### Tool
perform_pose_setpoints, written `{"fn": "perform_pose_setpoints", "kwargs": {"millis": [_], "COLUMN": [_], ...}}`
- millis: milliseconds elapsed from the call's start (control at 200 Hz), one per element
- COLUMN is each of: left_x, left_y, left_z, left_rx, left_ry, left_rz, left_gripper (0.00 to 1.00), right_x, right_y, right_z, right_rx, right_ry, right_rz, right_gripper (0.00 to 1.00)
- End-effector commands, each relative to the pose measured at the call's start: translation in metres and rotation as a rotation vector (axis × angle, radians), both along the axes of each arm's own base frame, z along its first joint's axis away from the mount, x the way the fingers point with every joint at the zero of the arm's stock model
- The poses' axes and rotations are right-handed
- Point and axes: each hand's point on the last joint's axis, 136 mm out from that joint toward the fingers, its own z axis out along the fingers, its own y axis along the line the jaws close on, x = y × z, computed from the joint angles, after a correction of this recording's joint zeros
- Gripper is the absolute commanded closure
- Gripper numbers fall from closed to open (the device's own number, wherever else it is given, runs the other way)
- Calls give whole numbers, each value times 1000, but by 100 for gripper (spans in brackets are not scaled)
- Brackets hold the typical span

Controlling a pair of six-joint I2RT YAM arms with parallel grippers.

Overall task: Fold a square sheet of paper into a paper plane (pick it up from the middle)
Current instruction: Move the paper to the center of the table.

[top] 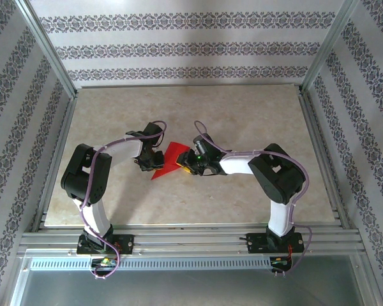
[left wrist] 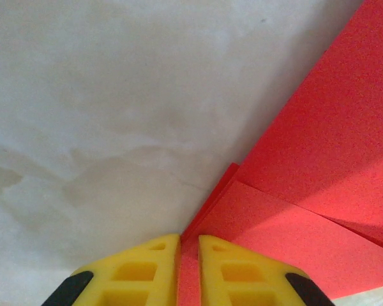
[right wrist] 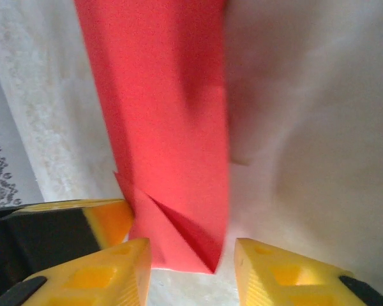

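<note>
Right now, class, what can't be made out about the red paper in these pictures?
Top view: paper creases too small; its right end hidden under the right arm.
Left wrist view: paper cut off by the right edge.
Right wrist view: paper blurred, cut off at top; whether right tool touches it unclear.

The tabletop [top: 242,115] is a pale beige rectangle with a faint marbled pattern, bordered by metal rails along its edges. The red paper [top: 169,158] sits on it about halfway between the far and near edges and just left of the middle. The sheet is folded into a wedge that narrows to a point aimed at the near left corner. In the left wrist view its overlapping layers [left wrist: 319,159] rest on the mottled surface [left wrist: 115,95]. In the right wrist view a creased, pointed end [right wrist: 172,115] casts a soft shadow on the tabletop beside it [right wrist: 306,95]; whether that end lies flat cannot be told.
</note>
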Motion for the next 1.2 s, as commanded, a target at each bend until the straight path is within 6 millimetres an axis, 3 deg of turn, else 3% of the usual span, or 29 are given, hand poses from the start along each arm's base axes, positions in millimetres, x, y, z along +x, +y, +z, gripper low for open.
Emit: {"fn": "perform_pose_setpoints", "kwargs": {"millis": [0, 345, 450, 545, 720, 929, 1194], "left_x": [-19, -17, -15, -11, -7, -1, 5], "left_y": [3, 2, 2, -1, -2, -2, -39], "left_z": [-10, -7, -4, 6, 25, 46, 89], "left_rx": [30, 29, 23, 5, -17, -40, -177], "left_ry": [87, 77, 64, 31, -30, -123, -338], "left_rz": [3, 3, 4, 2, -2, -13, -167], "left_gripper": [84, 84, 84, 83, 81, 69, 50], "right_x": [4, 7, 8, 12, 14, 14, -8], "right_y": [16, 25, 24, 20, 16, -8, -67], "right_z": [7, 5, 1, 2, 8, 14, 28], "right_rx": [52, 105, 106, 100, 99, 75, 19], "right_ry": [-14, -10, -3, -20, -41, -63, -57], "right_rz": [18, 16, -3, -35, -43, -80, -142], "right_gripper": [62, 69, 78, 88, 93, 98, 98]}}
